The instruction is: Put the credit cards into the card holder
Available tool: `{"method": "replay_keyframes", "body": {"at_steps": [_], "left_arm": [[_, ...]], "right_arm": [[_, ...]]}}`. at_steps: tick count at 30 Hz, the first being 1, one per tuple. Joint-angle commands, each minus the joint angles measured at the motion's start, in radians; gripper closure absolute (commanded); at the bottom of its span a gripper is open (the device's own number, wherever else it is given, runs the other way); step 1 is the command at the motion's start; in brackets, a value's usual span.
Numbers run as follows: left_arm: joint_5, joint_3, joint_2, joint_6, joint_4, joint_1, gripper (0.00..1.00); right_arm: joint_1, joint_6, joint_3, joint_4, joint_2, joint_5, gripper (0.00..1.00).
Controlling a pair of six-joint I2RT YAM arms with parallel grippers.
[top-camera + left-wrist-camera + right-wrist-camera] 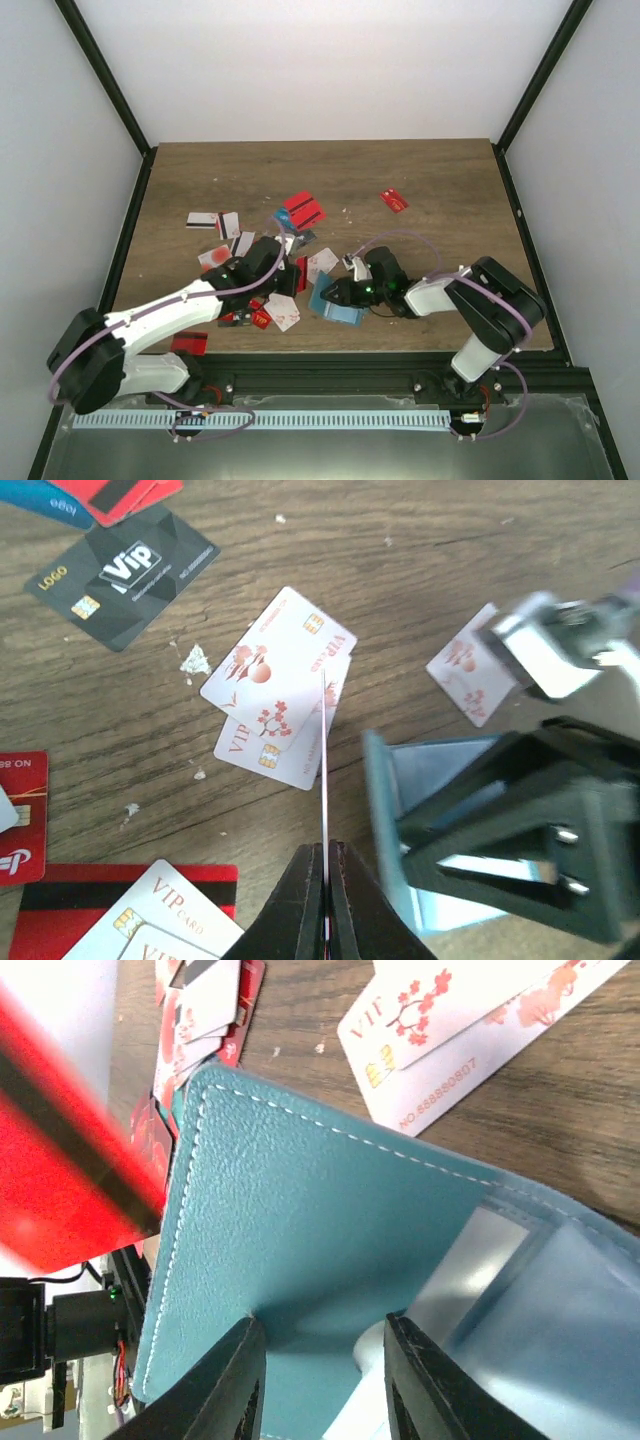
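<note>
Stitching point(300, 1118) on pebbled teal card holder point(300, 1230) — right gripper point(322, 1332) is part open at it, left gripper point(326, 858) pinches thin card point(325, 750) edge-on.

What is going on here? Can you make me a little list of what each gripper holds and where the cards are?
left gripper: shut on one card, seen edge-on
right gripper: part open at the holder
holder: teal outside, light blue inside showing
held card: beside the holder, not in it yet
loose cards: many flat on the table, red and white
black card: flat on the table, says VIP
</note>
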Motion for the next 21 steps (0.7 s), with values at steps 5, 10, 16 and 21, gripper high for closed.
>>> {"method": "replay_keyframes", "body": {"at_steps": [5,10,16,21], "left_arm": [[0.164,0.017,-0.160,0.022,-0.071,-0.014,0.96],[0.160,-0.015,-0.110,0.012,-0.020,-0.014,0.96],[0.140,-0.054,-0.011,-0.022,0.087,-0.012,0.96],[0.105,-0.061,0.042,-0.030,0.117,-0.010,0.96]], "right_arm": [[0.022,-0.054,0.101,-0.071,0.096,-0.002,0.61],[0.027,-0.082,0.133,-0.153,0.101,0.028,0.59],[0.027,-0.117,0.134,-0.207,0.054,0.034,0.59],[0.027,-0.128,0.136,-0.229,0.030,0.028,0.61]]}}
